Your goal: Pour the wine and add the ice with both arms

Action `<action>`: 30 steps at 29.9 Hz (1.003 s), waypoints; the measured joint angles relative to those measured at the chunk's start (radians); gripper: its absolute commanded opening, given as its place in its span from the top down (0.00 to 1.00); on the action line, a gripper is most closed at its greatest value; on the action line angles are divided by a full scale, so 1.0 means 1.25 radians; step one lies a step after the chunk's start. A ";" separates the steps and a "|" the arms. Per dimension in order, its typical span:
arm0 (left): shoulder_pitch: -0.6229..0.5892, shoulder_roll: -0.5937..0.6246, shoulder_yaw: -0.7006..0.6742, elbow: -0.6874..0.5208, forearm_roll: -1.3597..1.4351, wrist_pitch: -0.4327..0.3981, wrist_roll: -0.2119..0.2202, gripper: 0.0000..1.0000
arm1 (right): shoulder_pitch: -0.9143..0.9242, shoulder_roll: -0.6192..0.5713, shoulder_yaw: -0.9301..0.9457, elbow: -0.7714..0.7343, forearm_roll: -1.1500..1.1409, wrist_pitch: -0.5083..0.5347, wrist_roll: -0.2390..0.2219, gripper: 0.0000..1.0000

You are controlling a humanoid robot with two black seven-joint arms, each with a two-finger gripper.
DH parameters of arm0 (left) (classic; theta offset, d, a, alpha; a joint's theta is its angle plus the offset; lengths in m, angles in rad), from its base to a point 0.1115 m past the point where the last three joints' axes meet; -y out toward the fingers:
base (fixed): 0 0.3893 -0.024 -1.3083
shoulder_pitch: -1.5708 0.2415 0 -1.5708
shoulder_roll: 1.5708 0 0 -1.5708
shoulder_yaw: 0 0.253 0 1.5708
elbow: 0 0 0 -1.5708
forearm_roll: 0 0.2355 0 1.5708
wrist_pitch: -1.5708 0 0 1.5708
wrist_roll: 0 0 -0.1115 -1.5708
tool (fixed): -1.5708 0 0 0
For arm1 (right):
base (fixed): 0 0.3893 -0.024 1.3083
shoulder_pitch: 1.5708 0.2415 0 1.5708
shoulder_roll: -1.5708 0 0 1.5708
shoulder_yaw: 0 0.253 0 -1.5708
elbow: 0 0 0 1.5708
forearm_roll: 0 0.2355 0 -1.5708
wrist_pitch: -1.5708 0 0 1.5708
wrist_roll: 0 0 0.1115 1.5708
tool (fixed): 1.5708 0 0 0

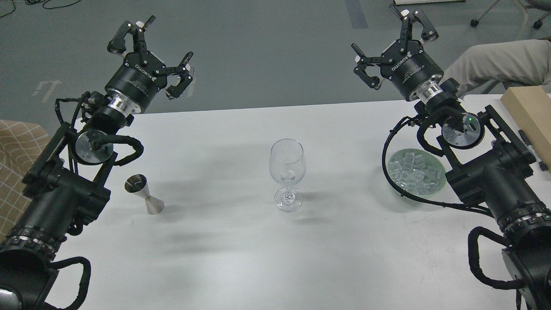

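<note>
Table (224,258): white top, carrying three loose items in a row from left to right.
Jigger (144,194): one, steel, hourglass-shaped; upright, mouth up, base on the table; just beside the left arm's elbow.
Wine glass (287,174): one, clear, upright at centre, long axis vertical; well apart from both grippers; a little clear matter low in the bowl, too faint to name.
Dish (435,187): one, pale green, shallow, at the right; its near-right rim is hidden behind the right arm, and a black cable curves round its left edge.
Ice (414,173): many clear cubes heaped in the dish; too jumbled to count.
Left gripper (151,56): raised above the far left table edge, fingers spread, grasping nothing, pointing far and up.
Right gripper (394,49): raised past the far right edge, fingers spread, released, empty.
Wooden box (527,114): one, at the right edge, beside the right arm.
Surroundings: grey floor beyond; someone's trousered leg (495,64) at far right.
</note>
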 measured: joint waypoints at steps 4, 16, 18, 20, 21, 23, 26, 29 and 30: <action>0.001 0.000 0.000 0.000 0.000 0.000 0.000 0.02 | 0.001 0.001 0.000 0.001 0.000 0.000 0.000 0.00; 0.001 0.000 0.001 0.000 0.000 0.000 0.000 0.02 | 0.004 0.001 0.001 0.004 0.000 0.000 0.000 0.00; 0.000 0.000 0.001 0.000 0.000 0.000 0.001 0.02 | 0.005 0.001 0.001 0.005 0.000 0.000 0.000 0.00; 0.000 0.000 0.001 -0.001 0.000 0.000 0.001 0.02 | 0.005 0.001 0.001 0.007 0.000 0.000 0.000 0.00; 0.000 0.000 0.001 -0.001 0.000 0.000 0.001 0.02 | 0.005 0.001 0.001 0.007 0.000 0.000 0.000 0.00; 0.000 0.000 0.001 -0.001 -0.001 0.000 0.001 0.02 | 0.005 0.001 0.001 0.007 0.000 0.000 0.000 0.00; -0.001 0.000 0.000 -0.002 -0.001 0.000 0.000 0.02 | 0.005 0.001 0.001 0.008 0.000 0.000 0.000 0.00; -0.001 0.000 0.000 -0.002 -0.001 0.000 0.000 0.02 | 0.005 0.002 0.001 0.009 0.000 0.000 0.000 0.00; -0.001 -0.001 0.000 -0.002 -0.001 0.000 0.000 0.02 | 0.005 0.003 0.001 0.009 0.000 0.000 0.000 0.00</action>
